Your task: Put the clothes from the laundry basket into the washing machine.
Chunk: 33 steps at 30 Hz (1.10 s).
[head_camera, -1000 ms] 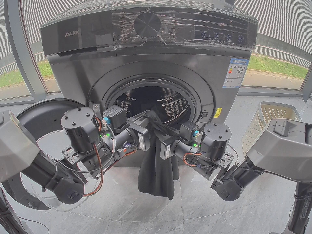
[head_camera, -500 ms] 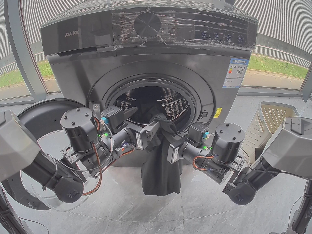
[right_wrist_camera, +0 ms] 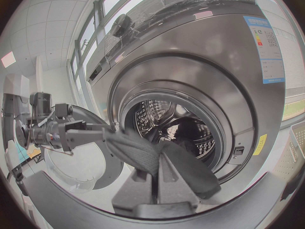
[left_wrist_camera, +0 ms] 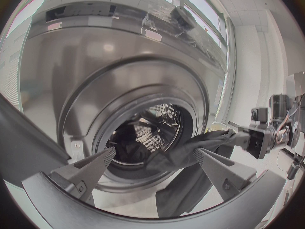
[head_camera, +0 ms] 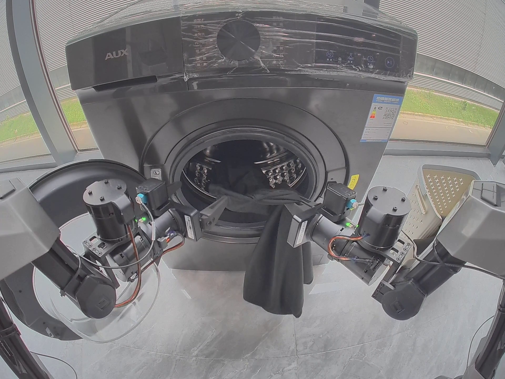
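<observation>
Black cloth garment [head_camera: 273,269], limp and creased, hangs in front of the dark grey front-loading washing machine [head_camera: 131,122]. One part is stretched across the lip of the round steel drum opening [head_camera: 247,156], and the larger part drops in a long fold toward the pale tiled floor [head_camera: 210,332]. The right gripper [right_wrist_camera: 158,159] has its fingers pressed together on a bunched upper edge of the cloth. The left gripper [left_wrist_camera: 153,150] stands spread wide just before the opening and pinches nothing. The stretched cloth runs between its fingers and seems to rest against one of them; whether it is caught there I cannot tell. More dark fabric lies inside the drum. The round glass-fronted door [head_camera: 68,185] is swung open to the robot's left, and the cream perforated plastic laundry basket [head_camera: 447,185] stands to the machine's right.

The garment looks light and wholly soft, so it will sag from whatever point holds it, and a single pinch leaves the tail outside. It should not slip from a closed pinch or tear easily, but it may snag on the lip. A good second hold would be a gathered fold partway down the hanging part.
</observation>
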Motion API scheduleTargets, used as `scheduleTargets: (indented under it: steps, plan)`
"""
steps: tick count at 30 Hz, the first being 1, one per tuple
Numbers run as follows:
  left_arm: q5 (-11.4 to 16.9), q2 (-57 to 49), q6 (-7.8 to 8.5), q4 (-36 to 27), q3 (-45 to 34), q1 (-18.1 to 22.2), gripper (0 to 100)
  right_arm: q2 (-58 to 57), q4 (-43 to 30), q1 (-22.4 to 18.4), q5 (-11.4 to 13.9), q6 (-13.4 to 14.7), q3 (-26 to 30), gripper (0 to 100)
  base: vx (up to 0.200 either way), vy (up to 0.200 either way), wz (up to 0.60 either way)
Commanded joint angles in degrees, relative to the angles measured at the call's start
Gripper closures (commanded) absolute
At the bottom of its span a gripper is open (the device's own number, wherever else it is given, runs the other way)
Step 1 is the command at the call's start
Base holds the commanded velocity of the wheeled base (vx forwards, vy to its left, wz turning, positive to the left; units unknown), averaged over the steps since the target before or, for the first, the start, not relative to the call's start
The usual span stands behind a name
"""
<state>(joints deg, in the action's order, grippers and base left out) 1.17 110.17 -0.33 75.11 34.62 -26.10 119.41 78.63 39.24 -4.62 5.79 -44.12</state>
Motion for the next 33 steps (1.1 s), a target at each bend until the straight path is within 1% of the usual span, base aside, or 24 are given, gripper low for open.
scheduleTargets:
  steps: [1, 5, 9, 10, 13, 14, 15, 18, 22, 28, 33]
  plan:
    - [0.3, 2.8, 0.33, 0.3, -2.9, 0.4, 0, -1.5, -0.1, 0.7, 0.0, 0.4, -0.4, 100, 0.0, 0.0, 0.0]
    - [0.5, 4.8, 0.77, 0.7, -4.6, 0.2, 0, -2.0, 0.1, 0.7, 0.1, 0.4, -0.2, 100, 0.0, 0.0, 0.0]
    - [1.1, 6.7, 0.94, 2.3, -5.9, -1.1, 0, -2.3, 0.0, 0.9, 0.0, 0.4, -0.4, 100, 0.0, 0.0, 0.0]
    - [1.2, 7.8, 0.94, 4.0, -6.0, -1.6, 0, -2.3, -0.1, 1.0, 0.0, 0.4, -0.6, 100, 0.0, 0.0, 0.0]
    - [1.3, 9.6, 1.47, 6.8, -6.5, -2.2, 0, -2.2, -0.2, 1.6, -1.4, 0.4, -0.6, 100, 0.0, 0.0, 0.0]
    - [1.4, 9.7, 1.47, 6.9, -6.6, -2.3, 0, -2.2, -0.2, 1.6, -1.4, 0.4, -0.6, 100, 0.0, 0.0, 0.0]
    - [1.8, 10.2, 1.74, 8.7, -7.6, -2.9, 0, -2.2, -0.3, 2.0, -2.4, 0.4, -0.5, 100, 0.0, 0.0, 0.0]
    - [2.7, 10.9, 1.74, 10.2, -8.5, -3.8, 0, -2.2, -0.5, 2.4, -2.5, 0.4, -0.6, 100, 0.0, 0.0, 0.0]
    - [3.1, 10.8, 1.74, 12.3, -8.0, -5.0, 0, -2.2, -0.6, 2.9, -2.7, 0.4, -0.4, 100, 0.0, 0.0, 0.0]
    - [5.4, 10.3, 1.65, 12.8, -6.2, -6.9, 0, -1.9, -0.7, 4.0, -2.8, 0.4, -0.6, 100, 0.0, 0.0, 0.0]
    - [7.9, 10.3, 1.74, 13.0, -5.1, -8.2, 0, -1.9, -0.7, 4.0, -2.8, 0.4, -0.3, 100, 0.0, 0.0, 0.0]
